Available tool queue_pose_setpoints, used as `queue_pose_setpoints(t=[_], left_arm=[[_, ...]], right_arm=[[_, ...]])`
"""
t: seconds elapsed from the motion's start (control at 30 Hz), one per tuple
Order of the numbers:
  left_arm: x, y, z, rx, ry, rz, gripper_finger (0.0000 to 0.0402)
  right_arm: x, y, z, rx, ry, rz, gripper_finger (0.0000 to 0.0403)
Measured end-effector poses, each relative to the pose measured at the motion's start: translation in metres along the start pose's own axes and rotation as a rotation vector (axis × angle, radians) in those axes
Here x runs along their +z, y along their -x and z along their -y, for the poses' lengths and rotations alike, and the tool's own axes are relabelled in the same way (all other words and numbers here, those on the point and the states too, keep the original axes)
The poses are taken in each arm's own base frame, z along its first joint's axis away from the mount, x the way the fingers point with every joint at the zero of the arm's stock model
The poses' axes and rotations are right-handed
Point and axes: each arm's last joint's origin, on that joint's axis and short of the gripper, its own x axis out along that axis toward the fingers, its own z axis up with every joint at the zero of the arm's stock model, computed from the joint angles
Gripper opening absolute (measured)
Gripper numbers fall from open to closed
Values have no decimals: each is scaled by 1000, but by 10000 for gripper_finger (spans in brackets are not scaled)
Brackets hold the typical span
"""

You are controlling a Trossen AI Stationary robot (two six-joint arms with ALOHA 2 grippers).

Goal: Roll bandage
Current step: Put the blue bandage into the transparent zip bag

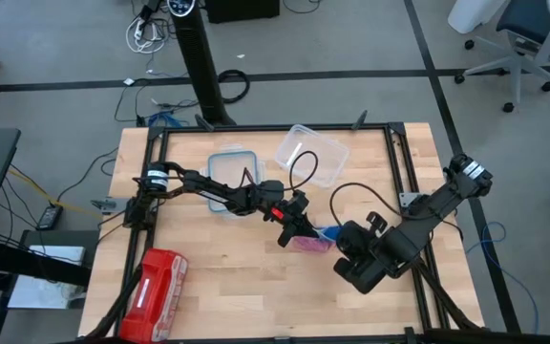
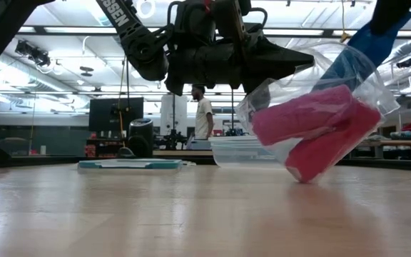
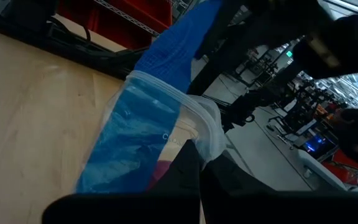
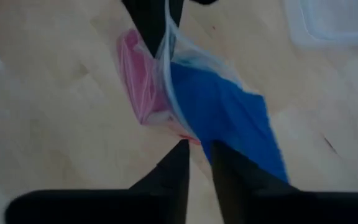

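Left claw, pressed together, pinches the clear plastic bag mid-counter; right claw opens beside the blue bandage emerging from it.

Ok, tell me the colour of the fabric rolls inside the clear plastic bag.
Red-pink fabric rolls; the low view shows them best.

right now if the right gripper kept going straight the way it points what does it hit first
Most likely the blue bandage, which hangs out of the clear plastic bag directly ahead of the right gripper. Depth is unclear, so it may already touch the fabric. The pink rolls sit just beyond.
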Motion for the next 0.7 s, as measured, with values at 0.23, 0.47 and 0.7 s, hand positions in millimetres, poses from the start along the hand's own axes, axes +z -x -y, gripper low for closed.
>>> queue_pose_setpoints(t=[0.23,0.47,0.7], left_arm=[[0,0,0,-3,0,-2,0],[-1,0,1,-7,-15,-5,0],[-1,0,1,-6,-24,-6,0]], right_arm=[[-17,2,-6,-38,-39,49,174],[-47,4,-7,-11,-175,263,255],[-60,-20,-3,-77,-280,237,264]])
